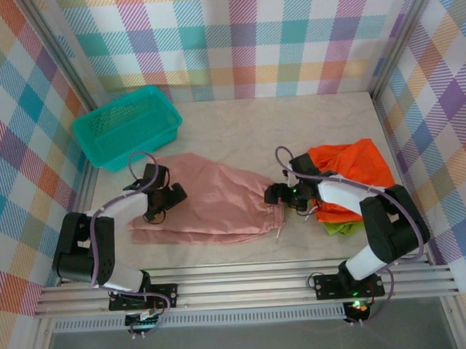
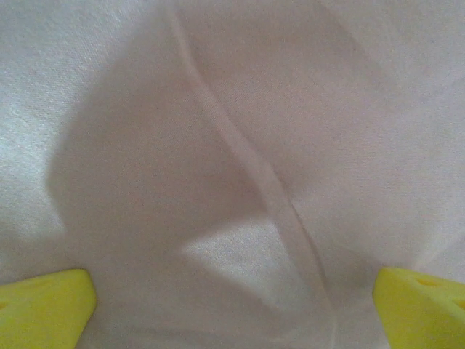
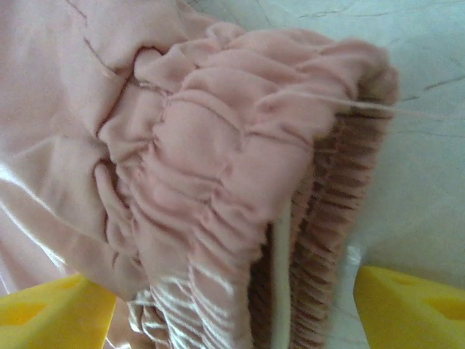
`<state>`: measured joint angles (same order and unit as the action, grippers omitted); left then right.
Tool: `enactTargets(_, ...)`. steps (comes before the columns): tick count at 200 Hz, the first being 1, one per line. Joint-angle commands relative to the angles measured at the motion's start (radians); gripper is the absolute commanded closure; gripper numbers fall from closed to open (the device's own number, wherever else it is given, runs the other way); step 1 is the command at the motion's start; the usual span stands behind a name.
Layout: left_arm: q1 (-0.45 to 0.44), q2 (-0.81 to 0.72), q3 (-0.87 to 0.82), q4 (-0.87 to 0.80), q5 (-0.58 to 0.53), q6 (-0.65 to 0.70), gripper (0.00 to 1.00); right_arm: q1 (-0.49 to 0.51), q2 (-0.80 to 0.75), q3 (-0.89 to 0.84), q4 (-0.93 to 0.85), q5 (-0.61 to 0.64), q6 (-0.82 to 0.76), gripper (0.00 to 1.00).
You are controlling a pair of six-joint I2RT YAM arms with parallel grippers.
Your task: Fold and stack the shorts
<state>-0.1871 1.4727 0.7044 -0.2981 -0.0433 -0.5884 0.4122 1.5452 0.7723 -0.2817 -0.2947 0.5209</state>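
Gaping empty, my right gripper (image 3: 232,309) straddles the waistband (image 3: 240,167) of the dusty pink cloth shorts (image 1: 219,200), which stretch leftward under my fully open left gripper (image 2: 232,309).

Bright, even overhead light, soft shadows
Both wrist views are close and blurry; a grey shadow crosses the pink shorts (image 2: 182,145), with pale sheen on their folds

The lime green shorts (image 1: 340,228) lie mostly hidden beneath the orange shorts (image 1: 355,165)
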Motion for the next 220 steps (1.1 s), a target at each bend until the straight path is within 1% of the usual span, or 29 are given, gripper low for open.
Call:
enactTargets(1,0.011,0.058,-0.057,-0.026,0.078,-0.007,0.00,0.007,0.027,-0.016,0.067,-0.062,0.027,0.18)
enactTargets(44,0.011,0.062,-0.059,-0.019,0.081,-0.008,0.00,0.034,0.082,-0.007,0.104,-0.092,0.047,0.22)
enactTargets(71,0.011,0.064,-0.060,-0.016,0.087,-0.011,0.00,0.046,0.108,0.002,0.116,-0.101,0.059,0.31)
enactTargets(109,0.011,0.060,-0.062,-0.016,0.089,-0.011,0.00,0.057,0.081,0.022,0.075,-0.082,0.051,0.35)
enactTargets(141,0.011,0.059,-0.063,-0.016,0.086,-0.010,0.00,0.059,0.043,0.033,0.040,-0.057,0.042,0.43)
enactTargets(181,0.011,0.058,-0.064,-0.015,0.086,-0.009,0.00,0.067,0.086,0.041,0.049,-0.064,0.044,0.49)
enactTargets(194,0.011,0.058,-0.065,-0.015,0.085,-0.010,0.00,0.069,0.105,0.043,0.055,-0.063,0.049,0.57)
enactTargets(199,0.011,0.055,-0.065,-0.015,0.085,-0.010,0.00,0.069,0.113,0.046,0.053,-0.062,0.048,0.62)
enactTargets(220,0.011,0.036,-0.068,-0.017,0.085,-0.015,0.00,0.071,0.115,0.066,0.012,-0.020,0.027,0.79)
